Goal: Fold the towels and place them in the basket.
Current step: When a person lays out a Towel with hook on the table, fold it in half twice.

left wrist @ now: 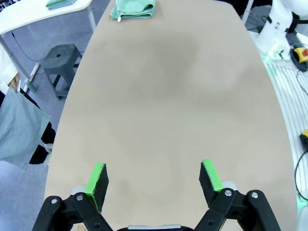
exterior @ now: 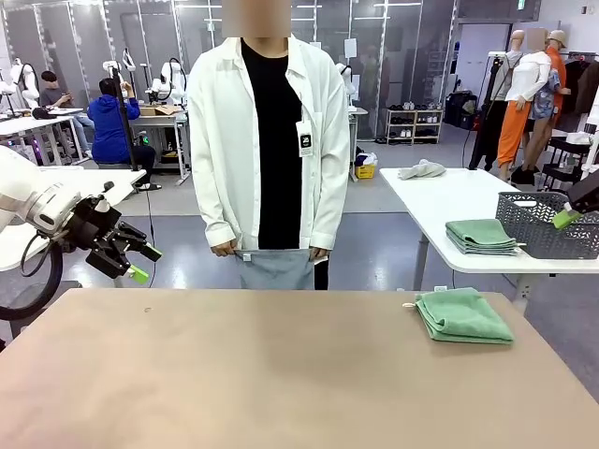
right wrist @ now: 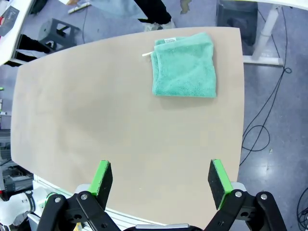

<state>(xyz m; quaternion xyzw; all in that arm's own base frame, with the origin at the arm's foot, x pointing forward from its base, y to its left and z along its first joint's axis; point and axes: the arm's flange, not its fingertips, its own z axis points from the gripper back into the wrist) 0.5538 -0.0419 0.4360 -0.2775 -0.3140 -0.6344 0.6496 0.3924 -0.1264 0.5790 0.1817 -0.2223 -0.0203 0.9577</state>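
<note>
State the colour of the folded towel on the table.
Mint green folded terry towel; clearest in the right wrist view.

Towel (right wrist: 184,66): mint terry cloth, nubby pile; table (exterior: 234,374): smooth matt tan top; basket (exterior: 533,234): dark latticed plastic

The left gripper (exterior: 148,264) is hovering at the frame's middle left, jaws spread wide. The right gripper (right wrist: 160,175) is gaping too, empty.

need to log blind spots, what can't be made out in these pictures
basket: front view, cut off by the right edge; contents hidden by its lattice wall.
light blue towel: front view, lower part behind the table edge.
mint green towel tag: right wrist view, print too small.
</note>
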